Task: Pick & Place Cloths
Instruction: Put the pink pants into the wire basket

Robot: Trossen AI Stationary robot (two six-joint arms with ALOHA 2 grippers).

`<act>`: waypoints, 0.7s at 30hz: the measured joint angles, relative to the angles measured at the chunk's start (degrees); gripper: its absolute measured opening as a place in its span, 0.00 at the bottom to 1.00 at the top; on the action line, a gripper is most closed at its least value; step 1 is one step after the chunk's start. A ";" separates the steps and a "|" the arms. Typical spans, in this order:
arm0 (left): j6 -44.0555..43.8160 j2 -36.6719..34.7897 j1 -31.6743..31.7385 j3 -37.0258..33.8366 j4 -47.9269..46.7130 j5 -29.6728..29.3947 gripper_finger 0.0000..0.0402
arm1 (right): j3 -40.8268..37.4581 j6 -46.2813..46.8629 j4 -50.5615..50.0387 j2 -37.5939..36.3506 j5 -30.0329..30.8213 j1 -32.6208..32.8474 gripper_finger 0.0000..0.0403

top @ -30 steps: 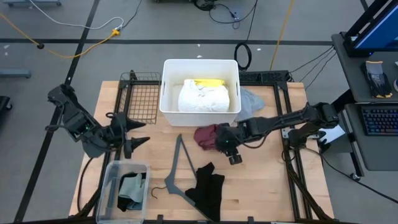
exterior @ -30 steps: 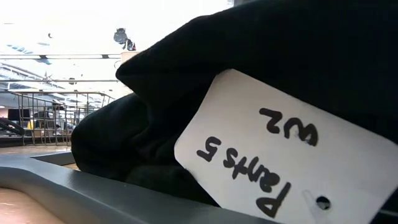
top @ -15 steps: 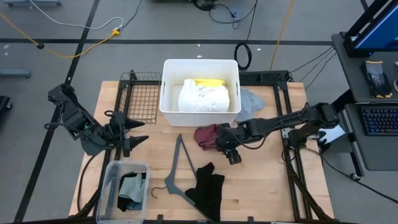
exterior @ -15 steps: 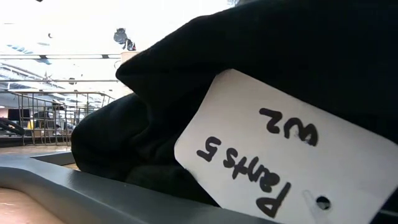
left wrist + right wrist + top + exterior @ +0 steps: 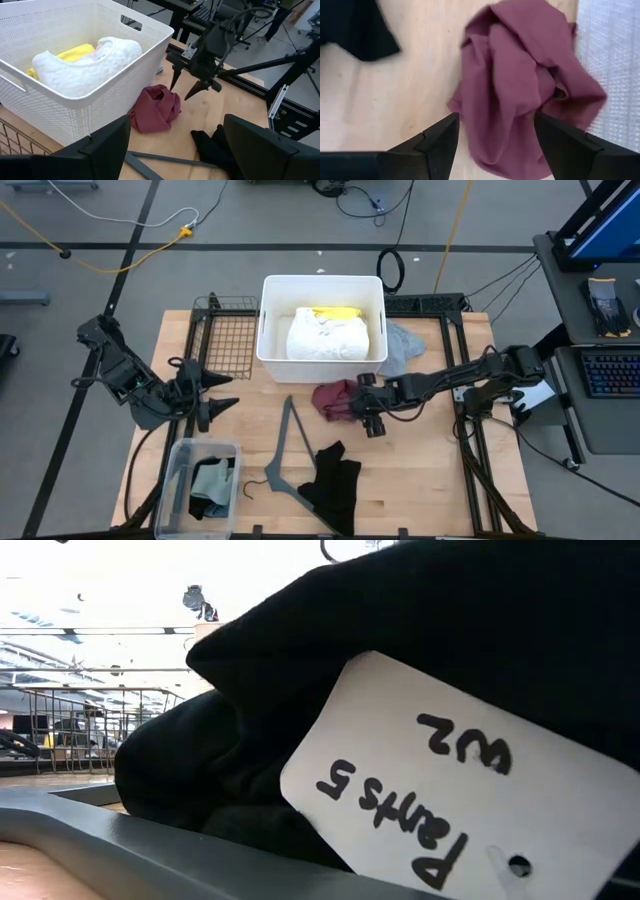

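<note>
The maroon cloth [image 5: 333, 398] lies crumpled on the table in front of the white bin [image 5: 272, 350]. A white cloth [image 5: 325, 335] and a yellow cloth [image 5: 335, 311] lie inside the bin. My right gripper [image 5: 367, 419] is open and points down over the maroon cloth's right side [image 5: 520, 100]. In the left wrist view its fingertips [image 5: 173, 88] hang just above that cloth [image 5: 157, 107]. A black cloth [image 5: 332, 482] lies near the table's near edge. A pale grey cloth [image 5: 402, 343] rests by the bin's right wall. My left gripper [image 5: 222, 407] waits open at the table's left.
A thin grey hanger [image 5: 284, 452] lies beside the maroon and black cloths. A clear box [image 5: 178, 480] at the near left corner holds green and dark cloths. A wire rack [image 5: 225, 335] sits left of the bin. In the low view, black cloth with a paper tag [image 5: 440, 790] blocks the scene.
My right gripper has moved down and a short way toward the table's far edge, closer over the maroon cloth. Its fingers have opened wider. The cloths have not moved.
</note>
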 joint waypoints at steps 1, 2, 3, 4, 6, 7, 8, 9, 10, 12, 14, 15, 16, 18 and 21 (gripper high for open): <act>-0.15 -0.02 0.00 0.00 0.00 0.00 0.81 | -0.85 0.01 0.97 0.00 0.68 -0.20 0.63; -0.43 0.00 0.00 0.00 0.00 0.00 0.81 | -1.69 0.02 1.70 0.00 0.69 -0.35 0.63; -0.59 0.00 0.00 0.00 0.00 0.00 0.81 | -2.64 0.01 2.49 0.00 0.85 -0.51 0.63; -0.79 0.00 0.00 0.00 0.00 0.00 0.81 | -3.75 0.01 3.52 0.00 1.00 -0.64 0.63; -0.93 0.00 0.00 0.00 0.00 -0.04 0.81 | -5.87 -0.01 6.27 0.00 1.93 -0.69 0.63; -0.93 0.00 0.00 0.00 0.00 -0.20 0.81 | -6.82 0.01 7.49 0.00 2.19 -0.69 0.63; -0.93 0.00 0.01 0.00 0.00 -0.52 0.81 | -7.67 0.00 8.45 0.00 2.22 -0.67 0.63; -0.91 0.00 0.02 0.00 0.03 -0.80 0.81 | -8.46 0.02 9.22 0.00 2.18 -0.67 0.63; -0.93 0.00 0.00 0.00 0.02 -1.16 0.81 | -9.28 0.02 9.92 0.00 2.18 -0.65 0.63; -1.00 0.00 0.02 0.00 0.04 -2.38 0.81 | -10.70 0.46 11.05 0.00 2.17 -0.65 0.62; -1.63 0.00 0.02 0.00 0.03 -3.41 0.81 | -12.12 1.57 12.22 0.00 2.16 -0.65 0.60; -1.98 0.00 0.02 0.00 0.03 -3.60 0.81 | -12.86 2.12 12.68 0.00 2.16 -0.65 0.58; -2.08 0.01 0.02 0.00 0.02 -3.61 0.81 | -13.62 2.66 13.14 0.00 2.16 -0.65 0.56; -2.53 0.03 0.02 0.00 0.02 -3.61 0.81 | -14.91 3.72 14.24 0.00 2.07 -0.65 0.52; -3.26 0.02 0.02 0.00 0.02 -3.61 0.81 | -16.74 6.35 16.14 -0.06 2.02 -0.65 0.45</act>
